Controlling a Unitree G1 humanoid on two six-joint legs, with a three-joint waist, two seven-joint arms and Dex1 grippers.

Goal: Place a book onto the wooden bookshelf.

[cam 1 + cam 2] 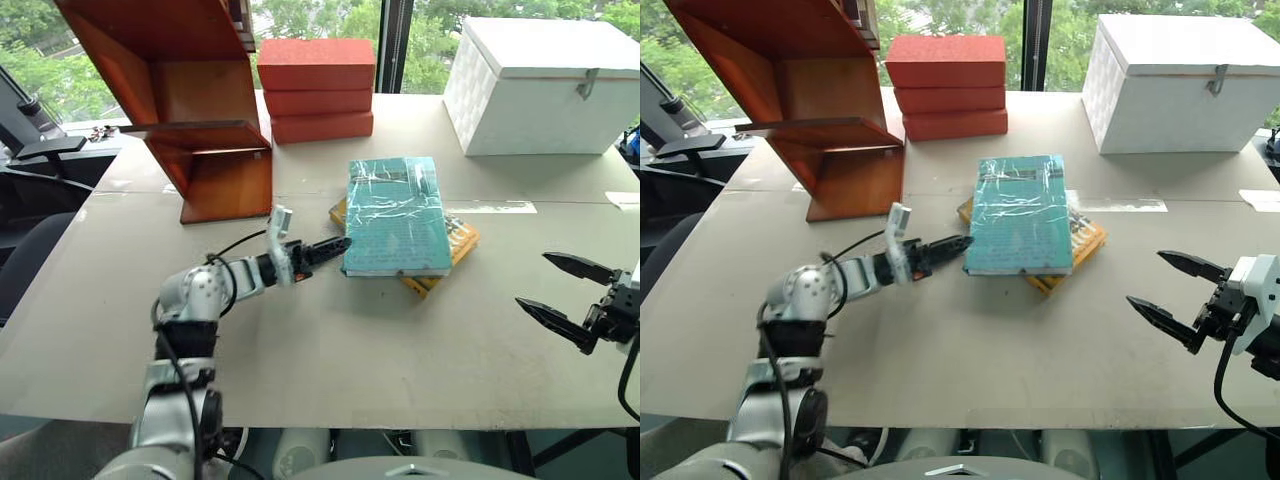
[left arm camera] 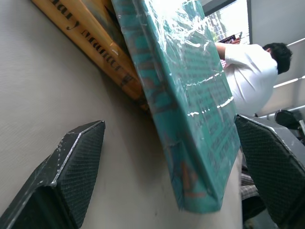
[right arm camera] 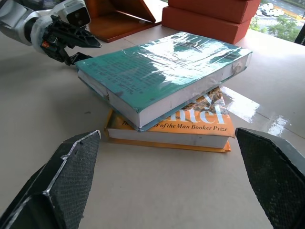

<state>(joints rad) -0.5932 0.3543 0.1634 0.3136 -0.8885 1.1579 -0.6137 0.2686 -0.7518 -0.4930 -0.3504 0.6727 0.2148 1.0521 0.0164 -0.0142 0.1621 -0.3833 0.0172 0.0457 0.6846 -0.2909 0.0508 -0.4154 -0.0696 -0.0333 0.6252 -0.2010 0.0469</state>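
Book [image 1: 395, 215] not yet lifted: the teal, plastic-wrapped volume lies flat on the table [image 1: 330, 350], stacked crosswise on a yellow-orange book [image 1: 455, 245]. The left gripper [image 1: 325, 250] is level at the book's near corner with its fingers [image 2: 71, 167] spread wide, one on either side of the book's spine edge in the left wrist view, nothing pinched between them. The right gripper [image 1: 565, 295] hangs well off to the book's other side, its fingers [image 3: 62, 186] likewise spread and empty, pointing toward both books. The wooden bookshelf [image 1: 200, 120] stands beyond the left fingertips, with red-orange blocks [image 1: 315, 90] beside it and a white chest [image 1: 540, 85] further along. By my reading, the task is at the grasp approach; gripping, lifting, carrying and shelving all remain.
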